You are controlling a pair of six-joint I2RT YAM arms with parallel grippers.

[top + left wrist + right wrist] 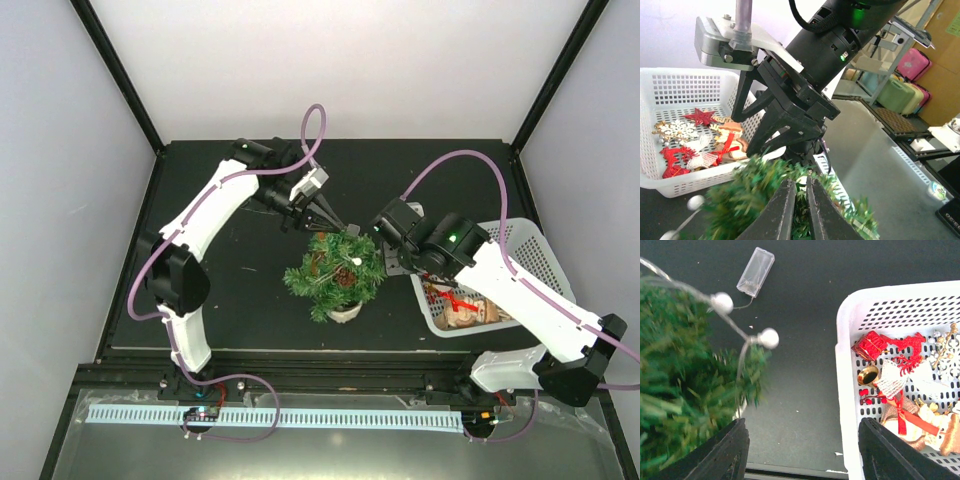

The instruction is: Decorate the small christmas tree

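As the coming move depends on where the small christmas tree (335, 265) lies from each pincer, I record that relation first. The tree stands upright in its white pot (346, 312) at mid-table, long axis vertical, with the white basket (527, 238) of ornaments just beside it on my right.

My left pincer (800, 187) comes in from the far side, and its tips are down among the top branches. Its fingers are almost together, with only a narrow slit between them. I cannot tell whether they pinch a needle or the wire of the string light (769, 338).

My right pincer (801, 440) hangs over the bare strip between tree and basket. Its fingers stand wide apart with nothing between them. From this pincer the tree lies immediately left and the basket immediately right, both near. The battery box (756, 278) lies on the table beyond the tree, apart from both.

Judgement: the left pincer is the nearer to the tree crown, the right the nearer to the ornaments. A pick from the basket therefore falls to the right arm.
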